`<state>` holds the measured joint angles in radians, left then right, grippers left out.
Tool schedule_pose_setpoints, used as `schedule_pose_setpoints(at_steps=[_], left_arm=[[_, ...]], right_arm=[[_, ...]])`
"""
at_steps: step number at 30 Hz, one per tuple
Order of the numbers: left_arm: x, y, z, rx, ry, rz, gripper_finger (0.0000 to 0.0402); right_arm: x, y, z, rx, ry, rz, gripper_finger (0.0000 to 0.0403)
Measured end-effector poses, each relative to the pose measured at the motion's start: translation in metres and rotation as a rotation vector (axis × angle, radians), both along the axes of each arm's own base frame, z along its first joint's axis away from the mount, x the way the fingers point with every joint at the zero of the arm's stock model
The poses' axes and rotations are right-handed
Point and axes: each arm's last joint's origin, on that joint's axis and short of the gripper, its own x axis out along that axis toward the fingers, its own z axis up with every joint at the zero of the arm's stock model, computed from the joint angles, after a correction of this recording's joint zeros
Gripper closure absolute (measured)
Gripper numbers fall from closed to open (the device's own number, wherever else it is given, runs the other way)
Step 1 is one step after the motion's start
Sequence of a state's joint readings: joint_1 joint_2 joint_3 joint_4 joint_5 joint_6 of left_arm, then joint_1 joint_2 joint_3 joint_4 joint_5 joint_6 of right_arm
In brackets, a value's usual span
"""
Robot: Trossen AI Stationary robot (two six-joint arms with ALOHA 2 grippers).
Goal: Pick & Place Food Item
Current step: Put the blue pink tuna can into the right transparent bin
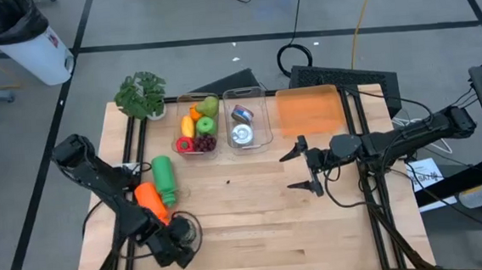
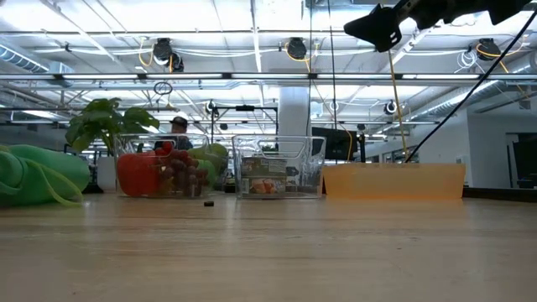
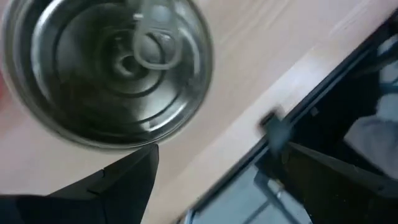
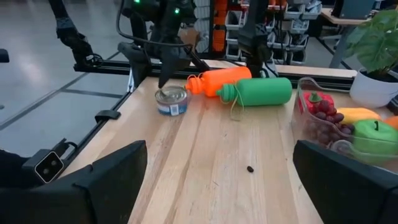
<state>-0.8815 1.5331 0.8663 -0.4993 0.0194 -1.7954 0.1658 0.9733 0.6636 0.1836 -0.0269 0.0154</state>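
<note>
A tin can [image 4: 171, 101] with a pull-tab lid [image 3: 115, 62] stands upright on the wooden table near its front left. My left gripper [image 4: 180, 78] hangs open just above it, pointing steeply down, its fingers [image 3: 118, 186] clear of the can's rim. In the high view this gripper [image 1: 180, 239] partly hides the can [image 1: 189, 226]. My right gripper [image 1: 290, 171] stands open and level, high over the table's right middle, holding nothing; it also shows in the low view [image 2: 377, 29].
An orange bottle [image 1: 150, 201] and a green bottle [image 1: 164, 179] lie on their sides beside the can. At the back stand a clear bin of fruit [image 1: 196, 125], a clear bin with cans [image 1: 247, 126], an orange tray [image 1: 310, 111] and a potted plant [image 1: 142, 95].
</note>
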Motion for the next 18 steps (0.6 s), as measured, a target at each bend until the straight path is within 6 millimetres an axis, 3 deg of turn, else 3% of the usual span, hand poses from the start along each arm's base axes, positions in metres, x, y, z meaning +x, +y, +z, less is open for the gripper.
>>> schedule_pose_setpoints(at_steps=[7, 12, 18], left_arm=[[0.032, 0.031, -0.002, 0.148, -0.140, -0.079, 0.0041], [0.059, 0.068, -0.002, 0.353, -0.242, -0.139, 0.0041], [0.074, 0.098, 0.014, 0.408, -0.337, -0.137, 0.0041]], right_arm=[[0.000, 0.000, 0.000, 0.000, 0.000, 0.000, 0.0019], [0.000, 0.000, 0.000, -0.001, 0.000, 0.000, 0.0019], [0.000, 0.000, 0.000, 0.000, 0.000, 0.000, 0.0019]])
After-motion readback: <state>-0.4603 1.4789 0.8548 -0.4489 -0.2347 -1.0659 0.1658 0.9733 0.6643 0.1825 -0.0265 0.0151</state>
